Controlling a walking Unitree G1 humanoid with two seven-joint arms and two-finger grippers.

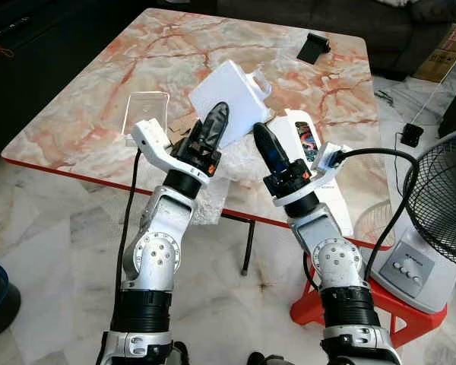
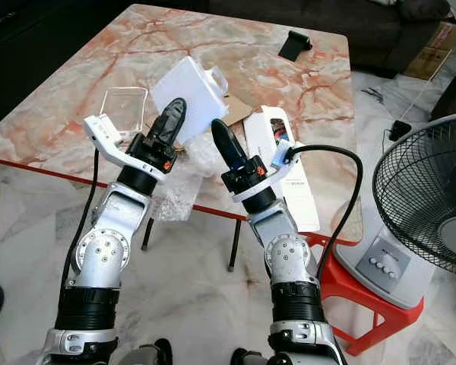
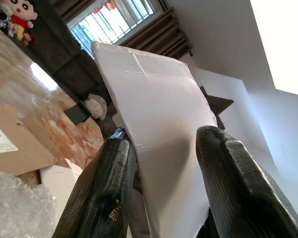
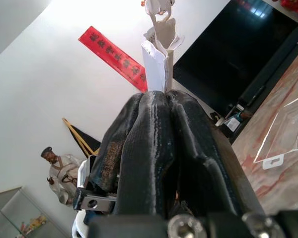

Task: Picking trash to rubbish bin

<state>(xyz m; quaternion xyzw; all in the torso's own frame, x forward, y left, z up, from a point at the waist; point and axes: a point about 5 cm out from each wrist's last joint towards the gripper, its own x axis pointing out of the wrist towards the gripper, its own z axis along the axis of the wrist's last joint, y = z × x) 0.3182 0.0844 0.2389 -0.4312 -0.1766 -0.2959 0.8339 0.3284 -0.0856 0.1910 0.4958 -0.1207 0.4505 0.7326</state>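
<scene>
Above the near edge of the counter [image 1: 76, 144], in the left eye view, the left hand [image 1: 216, 122] is raised with a white cardboard box [image 1: 232, 95] clamped between its two black fingers; the box stands up off the marble, its long axis running up and away toward the far right corner, so the held end is low and the free end high. The right hand [image 1: 262, 141] is just beside it, pointing up at the box's lower edge, its fingers pressed together and, as far as I can tell, holding nothing. In the right eye view the same pair shows: the left hand grips the box, and bubble wrap [image 2: 178, 186] spills over the near edge below it, with a printed white box [image 2: 277, 163] lying toward the right edge. In the left wrist view the box sits squarely between both fingers [image 3: 104, 188], rising straight out along them. In the right wrist view the closed fingers [image 4: 154, 148] line up with the box's thin edge. I judge the left arm carries the trash; a dark round bin stands on the floor at the left edge of the left eye view.
</scene>
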